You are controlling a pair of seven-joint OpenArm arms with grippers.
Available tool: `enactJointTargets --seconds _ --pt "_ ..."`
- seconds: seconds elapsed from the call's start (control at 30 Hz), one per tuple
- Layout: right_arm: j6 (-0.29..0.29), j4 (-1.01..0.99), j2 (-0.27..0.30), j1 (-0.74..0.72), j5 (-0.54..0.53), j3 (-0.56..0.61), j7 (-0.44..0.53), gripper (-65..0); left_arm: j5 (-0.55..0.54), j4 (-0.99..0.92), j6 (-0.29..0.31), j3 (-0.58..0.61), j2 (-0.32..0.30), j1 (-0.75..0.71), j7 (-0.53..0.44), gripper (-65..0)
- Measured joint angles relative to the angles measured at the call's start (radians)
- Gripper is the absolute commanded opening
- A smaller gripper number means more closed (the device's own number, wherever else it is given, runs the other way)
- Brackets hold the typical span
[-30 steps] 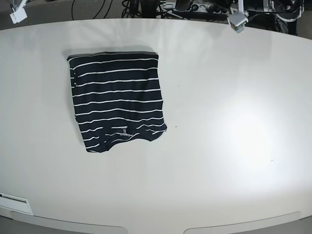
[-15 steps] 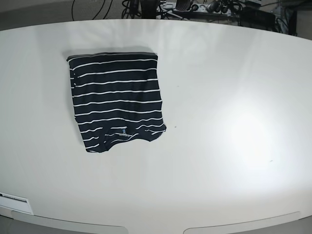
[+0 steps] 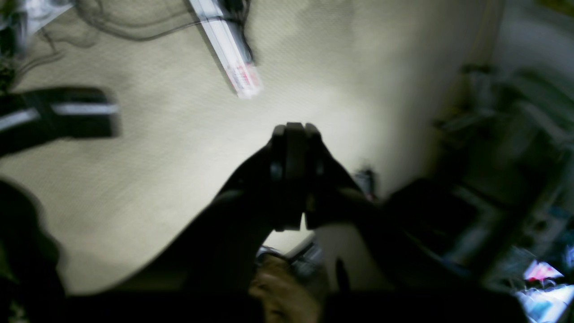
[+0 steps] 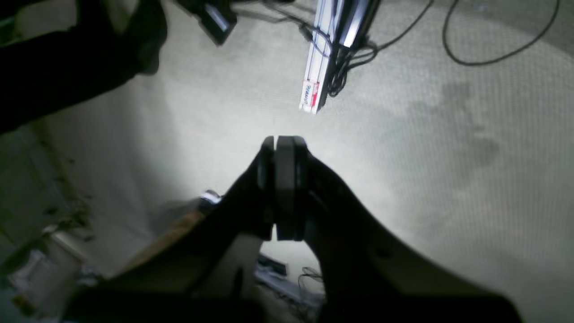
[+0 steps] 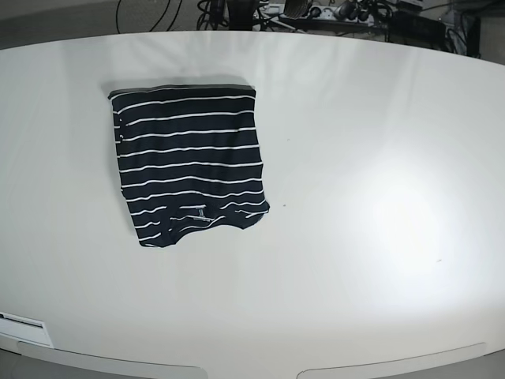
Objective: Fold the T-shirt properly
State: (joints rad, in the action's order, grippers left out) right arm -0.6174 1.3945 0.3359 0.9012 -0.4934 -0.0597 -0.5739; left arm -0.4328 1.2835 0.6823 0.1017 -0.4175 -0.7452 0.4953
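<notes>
The T-shirt [image 5: 188, 163] lies folded into a compact rectangle on the left part of the white table [image 5: 371, 158], dark with thin white stripes, its neck label toward the near edge. Neither arm shows in the base view. In the left wrist view my left gripper [image 3: 293, 134] is shut with nothing in it, over a pale carpeted floor. My right gripper [image 4: 282, 146] is likewise shut and empty in the right wrist view, also above the floor. The shirt is out of both wrist views.
Cables and power strips [image 5: 308, 9] lie on the floor beyond the table's far edge. A white cable strip [image 4: 316, 85] with dark cables lies on the carpet ahead of the right gripper. A similar strip [image 3: 228, 49] shows in the blurred left wrist view.
The gripper tips that showed at the top corners of the base view a second ago have withdrawn out of sight. The folded shirt has not moved.
</notes>
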Motion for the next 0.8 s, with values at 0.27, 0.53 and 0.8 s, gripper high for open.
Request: enactJointTargets --seconds 0.27,0.53,0.8 --pt "0.200 -0.413 -0.007 -0.302 0.147 0.257 0.251 -65.0 0.114 -0.507 -0.174 0.035 0.134 0.271 -0.444 -65.0" --pt "0.315 -0.659 -0.139 -0.492 0.237 0.315 0.339 -65.0 0.119 -0.790 -0.441 0.172 0.270 0.447 -0.570 -65.0" --pt "0.349 -0.681 -0.239 -0.523 0.299 0.318 0.366 -65.0 0.184 -0.800 -0.557 0.323 0.329 0.458 -0.661 -65.0"
